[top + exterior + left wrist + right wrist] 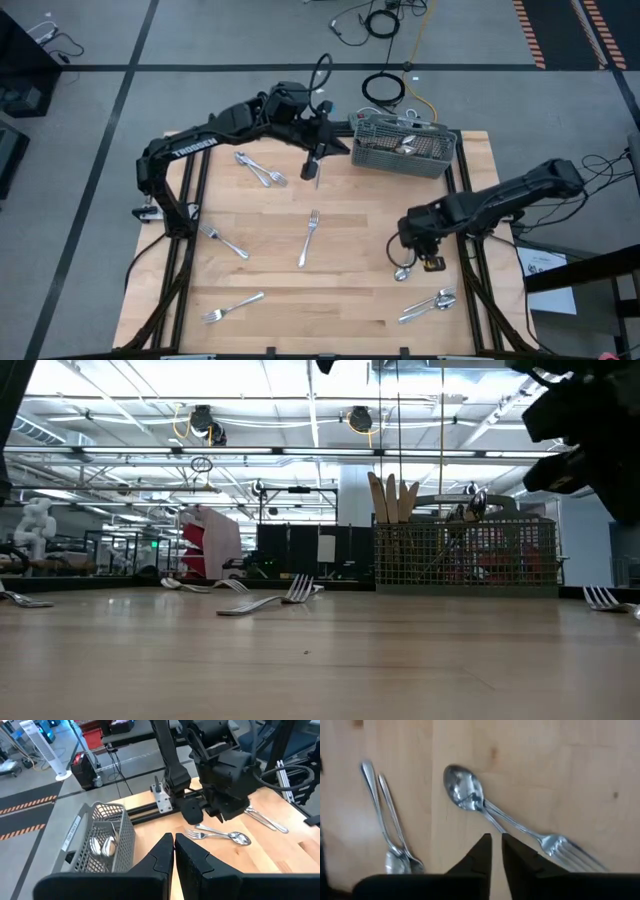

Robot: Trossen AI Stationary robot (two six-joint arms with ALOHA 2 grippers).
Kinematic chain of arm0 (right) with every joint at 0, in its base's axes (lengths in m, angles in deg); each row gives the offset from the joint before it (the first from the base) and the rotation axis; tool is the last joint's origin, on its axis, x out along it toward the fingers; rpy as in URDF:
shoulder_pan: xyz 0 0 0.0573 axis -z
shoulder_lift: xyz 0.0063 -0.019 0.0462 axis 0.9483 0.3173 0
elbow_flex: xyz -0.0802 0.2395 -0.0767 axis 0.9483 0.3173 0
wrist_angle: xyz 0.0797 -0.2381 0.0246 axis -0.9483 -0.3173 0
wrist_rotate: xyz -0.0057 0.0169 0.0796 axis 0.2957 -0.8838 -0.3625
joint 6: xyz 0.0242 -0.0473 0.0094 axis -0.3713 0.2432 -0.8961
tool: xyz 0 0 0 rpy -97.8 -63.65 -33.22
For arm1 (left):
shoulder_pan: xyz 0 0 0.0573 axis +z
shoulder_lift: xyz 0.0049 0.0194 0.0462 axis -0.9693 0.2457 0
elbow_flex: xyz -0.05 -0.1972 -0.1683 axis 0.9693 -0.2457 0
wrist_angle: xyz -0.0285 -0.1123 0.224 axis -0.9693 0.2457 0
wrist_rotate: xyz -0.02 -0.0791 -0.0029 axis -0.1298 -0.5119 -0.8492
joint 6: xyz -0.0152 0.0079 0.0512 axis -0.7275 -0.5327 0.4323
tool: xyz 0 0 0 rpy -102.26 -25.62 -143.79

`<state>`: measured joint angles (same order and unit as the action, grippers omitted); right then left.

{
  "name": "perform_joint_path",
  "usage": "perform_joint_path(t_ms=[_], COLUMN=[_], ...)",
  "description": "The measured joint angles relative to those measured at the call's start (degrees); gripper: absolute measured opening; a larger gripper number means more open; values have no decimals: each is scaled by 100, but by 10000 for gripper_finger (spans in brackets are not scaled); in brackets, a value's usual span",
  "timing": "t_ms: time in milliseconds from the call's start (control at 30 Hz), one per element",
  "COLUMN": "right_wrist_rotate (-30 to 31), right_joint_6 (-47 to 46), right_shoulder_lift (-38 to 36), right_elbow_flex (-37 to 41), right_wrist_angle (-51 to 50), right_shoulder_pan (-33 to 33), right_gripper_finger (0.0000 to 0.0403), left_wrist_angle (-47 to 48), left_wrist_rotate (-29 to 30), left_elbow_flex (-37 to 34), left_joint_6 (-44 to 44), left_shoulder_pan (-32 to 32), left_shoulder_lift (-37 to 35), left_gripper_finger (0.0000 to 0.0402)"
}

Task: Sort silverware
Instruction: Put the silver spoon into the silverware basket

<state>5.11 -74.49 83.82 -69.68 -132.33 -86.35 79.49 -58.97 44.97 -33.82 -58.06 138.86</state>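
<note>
Silverware, slim and shiny, lies scattered: a spoon (464,789) crossing a fork (560,847) beneath the right pincer (496,851), nearly pressed together.

The setting is a large industrial robotics lab or workshop hall. A wooden table (330,290) on a black metal frame (185,250) stands on a grey floor (200,40) marked with dark lines and orange-and-black hazard stripes (590,25), with loose cables (385,20) lying nearby. The low view shows a high ceiling with strip lighting (130,405), overhead cable reels (360,420), a red cabinet (200,545) and a white robot figure (35,525).
</note>
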Motion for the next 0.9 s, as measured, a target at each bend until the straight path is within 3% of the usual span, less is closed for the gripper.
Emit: perform_joint_path(t_ms=[300, 900], right_wrist_rotate=[5, 297], right_joint_6=[217, -576], right_shoulder_lift=[501, 1589], right_elbow_flex=[474, 621], right_wrist_angle=[723, 1064], right_shoulder_pan=[-309, -557], right_gripper_finger=[133, 142], left_wrist_angle=[57, 33], left_wrist_rotate=[61, 61], left_elbow_flex=[0, 0], left_joint_6=[-132, -112], left_shoulder_pan=[-13, -13], left_shoulder_lift=[0, 0], left_gripper_finger=[28, 28])
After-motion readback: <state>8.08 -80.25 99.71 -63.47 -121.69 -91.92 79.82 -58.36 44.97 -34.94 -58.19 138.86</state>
